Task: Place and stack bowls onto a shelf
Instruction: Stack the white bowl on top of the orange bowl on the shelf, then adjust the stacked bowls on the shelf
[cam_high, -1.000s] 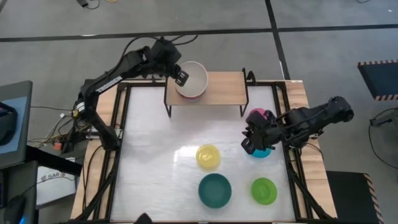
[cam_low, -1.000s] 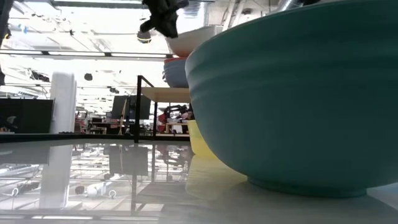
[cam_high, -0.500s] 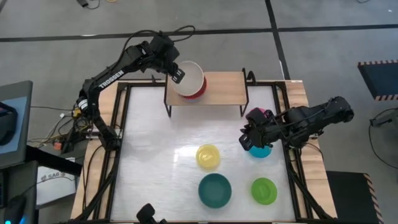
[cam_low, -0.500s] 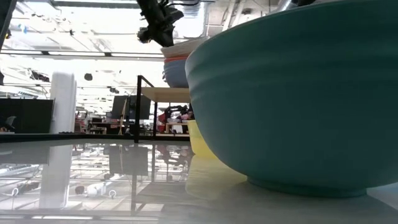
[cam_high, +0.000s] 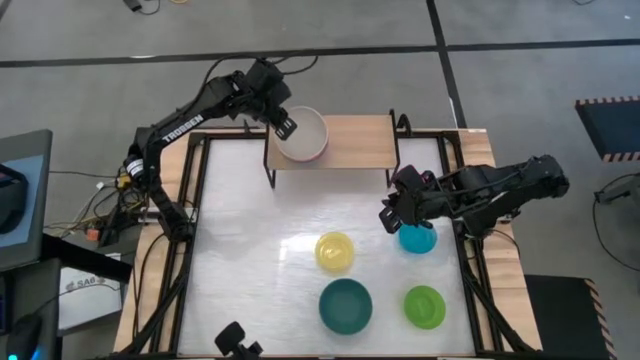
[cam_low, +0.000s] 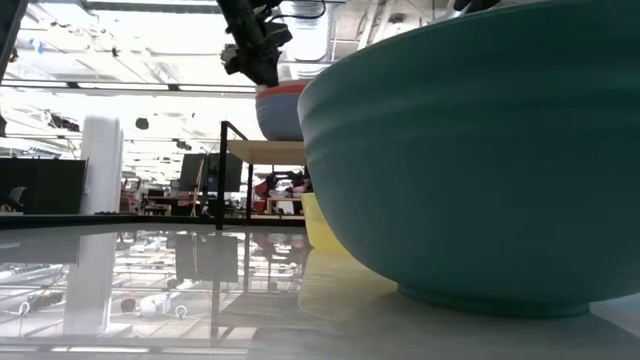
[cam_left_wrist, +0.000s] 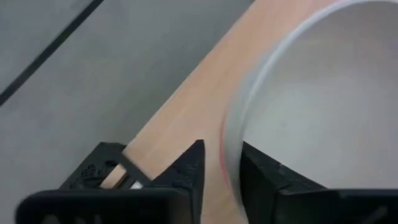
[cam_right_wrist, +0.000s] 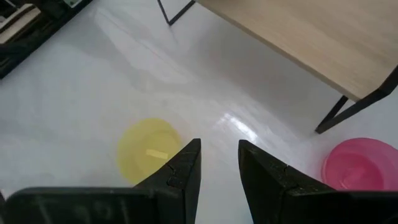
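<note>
The white bowl (cam_high: 305, 135) (cam_left_wrist: 323, 99) sits nested in a stack on the left end of the wood-topped shelf (cam_high: 360, 140). The low view shows that stack's red rim over a slate blue bowl (cam_low: 278, 112). My left gripper (cam_high: 285, 124) (cam_left_wrist: 221, 171) is opening on the white bowl's rim. My right gripper (cam_high: 388, 215) (cam_right_wrist: 219, 168) hovers open and empty over the table, between the yellow bowl (cam_high: 335, 252) and the cyan bowl (cam_high: 418, 239). The pink bowl (cam_right_wrist: 360, 165) rests on the table by the shelf's leg; my right arm hides it in the high view. My left gripper loosely straddles the white bowl's rim (cam_left_wrist: 231, 134) on the side toward the shelf's left far corner. One finger is inside the bowl and one is outside. The fingers slant down from above and the far left. The bowl sits level in the stack on the shelf.
The dark teal bowl (cam_high: 346, 304) (cam_low: 470, 150) and the lime green bowl (cam_high: 425, 306) stand near the table's near edge. The right half of the shelf top (cam_right_wrist: 311, 31) is bare wood. Open table surface lies left of the yellow bowl.
My left gripper has lowered the white bowl. It hung tilted over the red bowl and now sits level, sunk into the stack. My right gripper has moved from the cyan and pink bowls toward the table's left and slightly far, carrying nothing.
</note>
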